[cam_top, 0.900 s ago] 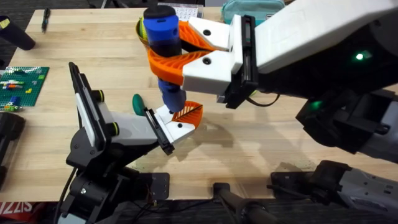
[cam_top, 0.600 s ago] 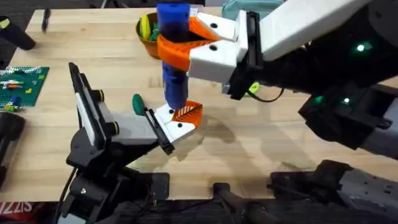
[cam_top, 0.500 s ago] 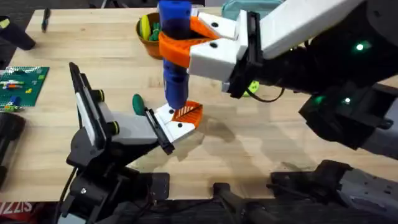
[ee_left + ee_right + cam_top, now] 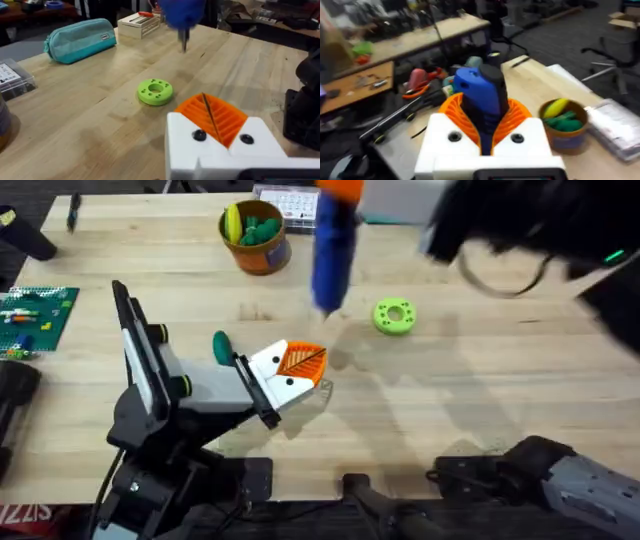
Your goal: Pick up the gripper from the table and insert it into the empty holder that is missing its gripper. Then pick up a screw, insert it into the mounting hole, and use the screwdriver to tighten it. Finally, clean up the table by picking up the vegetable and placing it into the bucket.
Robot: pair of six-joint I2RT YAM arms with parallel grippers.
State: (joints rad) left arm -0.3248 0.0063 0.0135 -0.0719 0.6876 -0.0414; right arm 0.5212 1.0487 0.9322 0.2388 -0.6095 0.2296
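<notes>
- So the right pincer [image 4: 485, 145] has lifted away from the left pincer [image 4: 290, 372]. Half a second back the screwdriver [image 4: 331, 255] had its bit down on the white-and-orange fingers there; now it hangs up in the air between the bucket [image 4: 255, 230] and the green ring [image 4: 394, 316], bit clear of everything.
- Right pincer is clenched on the screwdriver, orange pads wrapped round the blue body in the right wrist view.
- Left pincer sits low over the desk [image 4: 480, 390], just beside the green vegetable [image 4: 222, 346]. Its fingers are closed.
- My read: the tightening bit is done or paused, so the cleanup is what's left. The veg isn't in the bucket yet, which already has yellow and green toy pieces poking out.
- Desk is light wood planks. Past the ring there's a teal zip pouch [image 4: 80, 39] and a small wooden box [image 4: 139, 24].
- Room behind looks like a cluttered workshop, more benches and a chair.
</notes>
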